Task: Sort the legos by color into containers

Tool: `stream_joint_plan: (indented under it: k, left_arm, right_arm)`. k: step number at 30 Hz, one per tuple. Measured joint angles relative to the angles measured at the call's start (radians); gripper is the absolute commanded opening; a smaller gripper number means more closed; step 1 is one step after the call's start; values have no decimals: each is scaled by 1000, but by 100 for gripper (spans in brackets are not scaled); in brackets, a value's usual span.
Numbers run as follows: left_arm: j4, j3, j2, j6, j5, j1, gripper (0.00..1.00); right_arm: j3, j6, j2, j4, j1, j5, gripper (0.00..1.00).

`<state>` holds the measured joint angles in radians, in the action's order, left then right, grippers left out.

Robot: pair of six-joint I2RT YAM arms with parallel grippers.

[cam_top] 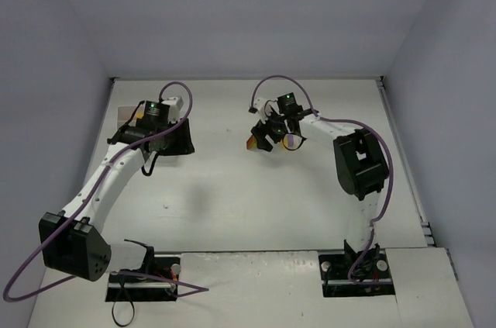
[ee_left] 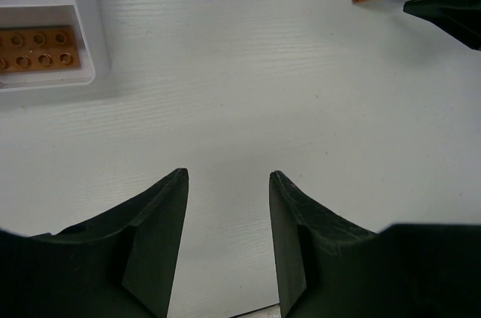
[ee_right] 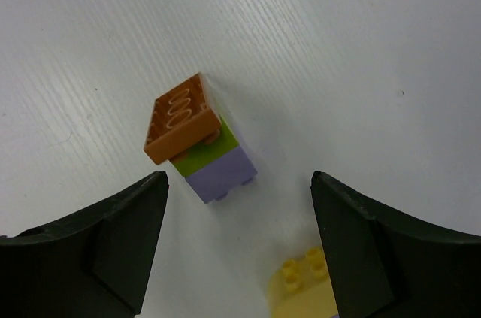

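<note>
Looks light, rigid and slick-sided, as moulded plastic usually is: a stack of three legos (ee_right: pixel 203 149), seemingly snapped together, so likely to lift as one, or to split under a crooked pinch. Best pinched across flat opposite sides, clear of the studs. Brown-orange top brick (ee_right: pixel 180 119) sitting skewed, lime green brick (ee_right: pixel 207 152) beneath, pale lilac brick (ee_right: pixel 222 177) lowest. Lies on the white table (ee_right: pixel 338 47), just ahead of the right gripper (ee_right: pixel 238 177), fingers spread, holding nothing. Yellow brick (ee_right: pixel 304 284) close by. Left gripper (ee_left: pixel 228 175) likewise parted and empty, near the white tray (ee_left: pixel 86 32) with a sorted brown-orange brick (ee_left: pixel 37 47) inside.
</note>
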<state>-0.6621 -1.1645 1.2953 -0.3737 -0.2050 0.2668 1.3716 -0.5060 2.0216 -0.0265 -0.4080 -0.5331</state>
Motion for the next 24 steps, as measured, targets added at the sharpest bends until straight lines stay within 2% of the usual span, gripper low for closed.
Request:
stream_joint_plan:
  k: [8, 16, 19, 21, 22, 23, 24]
  left_arm:
    - [-13, 3, -1, 0, 3, 0, 41]
    - [-27, 18, -11, 0, 5, 0, 41]
    - [-25, 26, -19, -1, 4, 0, 41]
    - [-30, 35, -25, -1, 4, 0, 41]
    - [-30, 38, -26, -1, 3, 0, 41]
    - [-29, 40, -27, -1, 3, 0, 42]
    - [-29, 43, -27, -2, 2, 0, 42]
  right_arm:
    - [43, -50, 63, -22, -60, -8, 71]
    - [42, -61, 75, -35, -63, -11, 69]
    - [31, -64, 74, -19, -61, -11, 64]
    - [18, -64, 69, -1, -57, -14, 56]
    - [8, -63, 64, 11, -56, -14, 46]
    - [0, -64, 61, 19, -56, -16, 41]
    - [-7, -59, 57, 24, -56, -17, 41]
